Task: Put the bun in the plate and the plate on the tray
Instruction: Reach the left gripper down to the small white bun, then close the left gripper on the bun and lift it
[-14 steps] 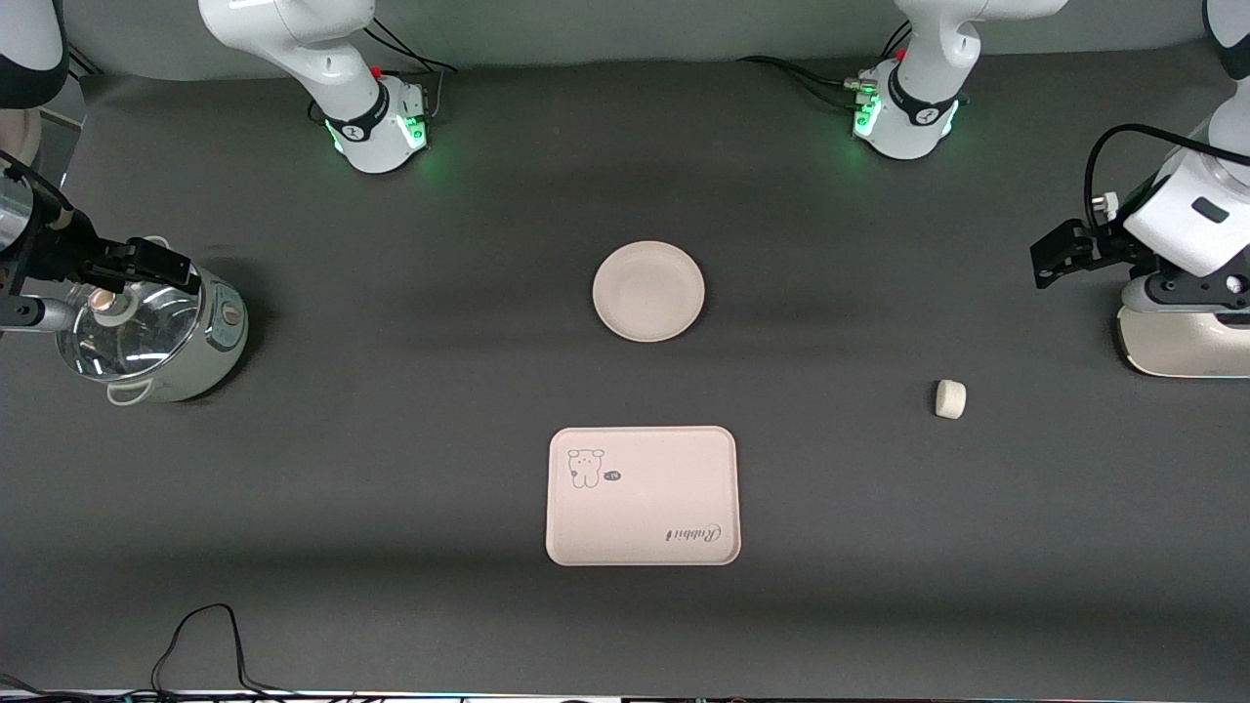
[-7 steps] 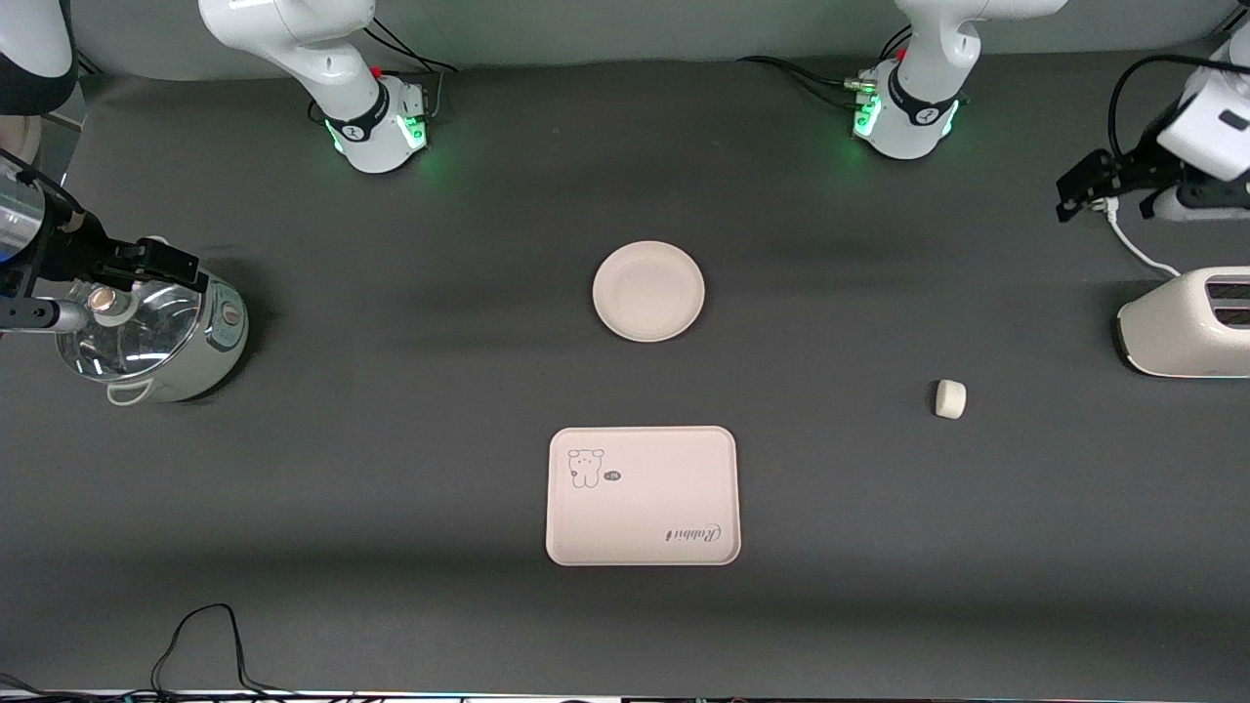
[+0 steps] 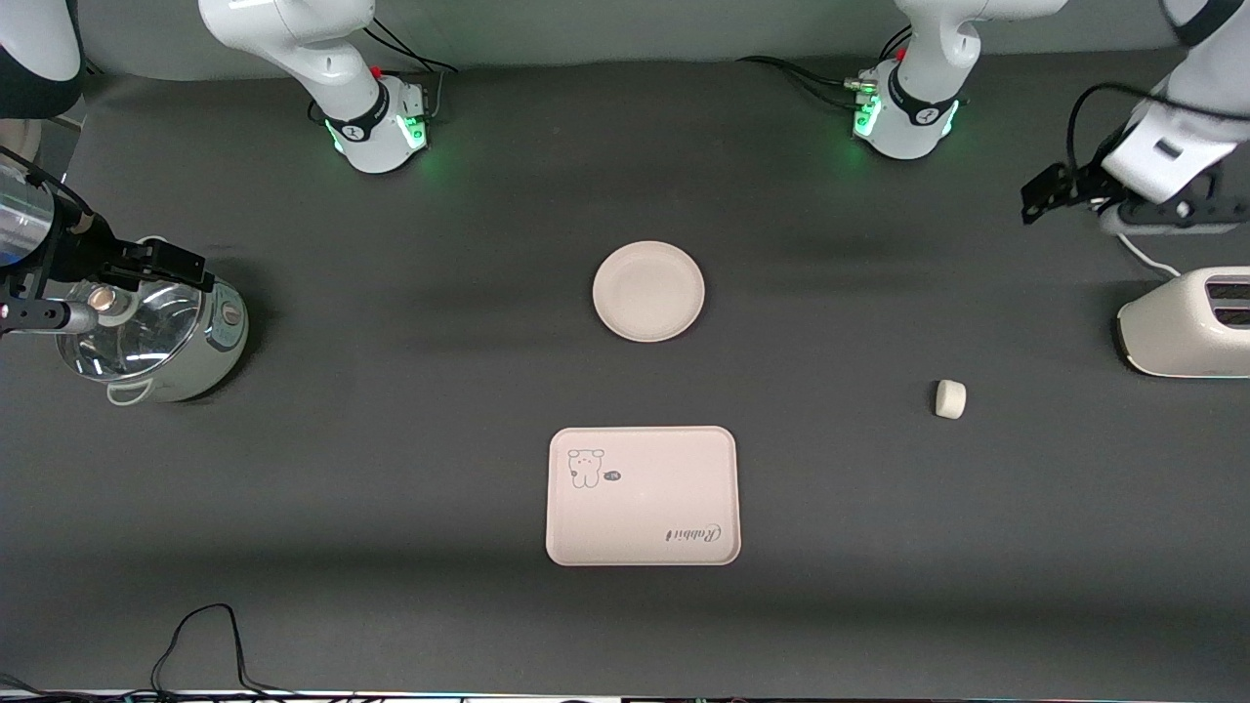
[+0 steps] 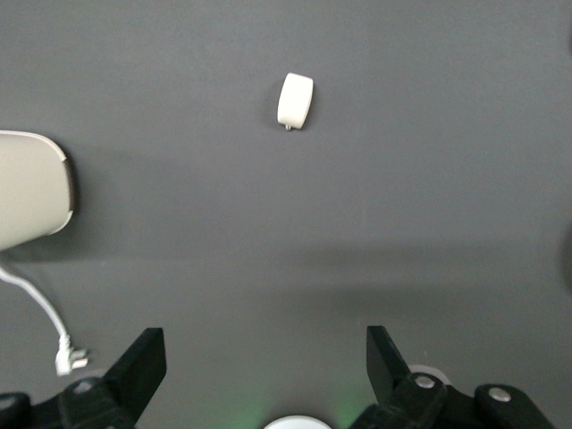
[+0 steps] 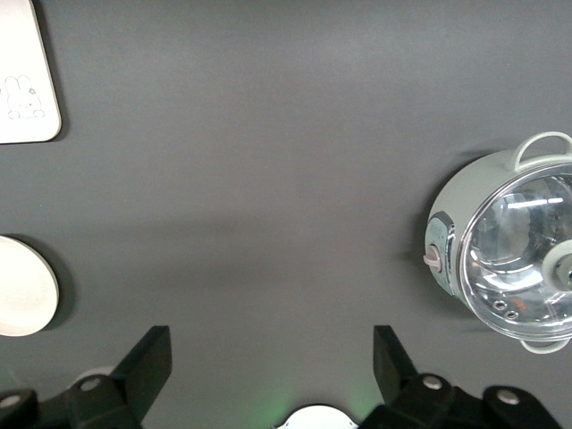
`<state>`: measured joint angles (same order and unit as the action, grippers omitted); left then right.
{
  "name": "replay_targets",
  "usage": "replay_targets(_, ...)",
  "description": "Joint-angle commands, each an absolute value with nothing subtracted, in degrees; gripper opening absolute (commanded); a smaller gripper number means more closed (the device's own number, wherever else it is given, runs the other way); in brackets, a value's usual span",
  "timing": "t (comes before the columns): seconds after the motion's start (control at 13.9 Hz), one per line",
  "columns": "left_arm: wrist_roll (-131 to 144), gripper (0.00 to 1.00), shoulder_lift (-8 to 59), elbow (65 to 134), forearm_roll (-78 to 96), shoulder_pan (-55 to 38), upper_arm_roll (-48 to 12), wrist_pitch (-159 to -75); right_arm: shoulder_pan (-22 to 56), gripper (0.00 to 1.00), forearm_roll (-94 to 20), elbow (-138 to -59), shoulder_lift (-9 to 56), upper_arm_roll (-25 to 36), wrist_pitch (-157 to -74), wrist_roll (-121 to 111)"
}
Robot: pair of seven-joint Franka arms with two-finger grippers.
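Nearest the front camera, the tray (image 3: 643, 496) lies bare; the bun (image 3: 950, 398) sits at its two o'clock, the plate (image 3: 648, 291) at twelve. Left hand (image 3: 1045, 193), fingers spread, hangs over the surface by the toaster (image 3: 1187, 322); right hand (image 3: 146, 262), spread, waits over the cooker (image 3: 156, 337). Risk: the bun may roll from an off-centre pinch.

Robot lab bench staged as a mock kitchen. 2 white Franka bases, one (image 3: 376, 127) and the other (image 3: 903, 112), bolted along the table's edge, green status lights on, cables trailing. Table (image 3: 391, 488) covered in plain dark grey cloth. Kitchen props spread well apart: rice cooker (image 3: 156, 337) with glass lid, cream toaster (image 3: 1187, 322) with unplugged cord, plate (image 3: 648, 291), tray (image 3: 643, 495), bun (image 3: 950, 398). Loose black cable (image 3: 200, 640) at the table's near edge.
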<state>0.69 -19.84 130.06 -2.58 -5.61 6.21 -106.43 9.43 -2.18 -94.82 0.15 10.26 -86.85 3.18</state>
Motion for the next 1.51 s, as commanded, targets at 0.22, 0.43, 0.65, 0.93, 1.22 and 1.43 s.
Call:
replay_targets(0.22,0.8,1.0,-0.7,131.0,-2.0,-5.5,6.2,-124.0,9.8,0.99,-2.7,-96.3,-0.5,10.5,-87.4,1.8)
replay_targets(0.43,-0.1,1.0,10.3,128.8,-1.9,-5.8,6.2,-135.4,9.8,0.99,-2.7,-96.3,-0.7,10.5,-87.1,1.8)
replay_targets(0.65,-0.4,1.0,16.9,123.8,-2.1,-5.5,6.2,-136.4,9.8,0.99,-2.7,-96.3,-0.4,10.4,-87.5,1.8)
replay_targets(0.93,-0.4,1.0,22.1,119.7,-1.8,-5.8,6.0,-137.5,9.8,1.0,-3.2,-96.3,0.6,10.3,-88.2,1.8)
replay_targets(1.22,-0.3,0.99,26.3,119.7,0.8,-6.1,5.7,-141.8,9.8,1.0,-3.2,-96.3,1.3,10.3,-88.4,1.8)
replay_targets(1.43,-0.4,0.81,27.0,119.8,2.4,-6.4,5.7,-141.9,9.9,1.0,-3.2,-96.3,1.8,10.1,-89.3,1.9)
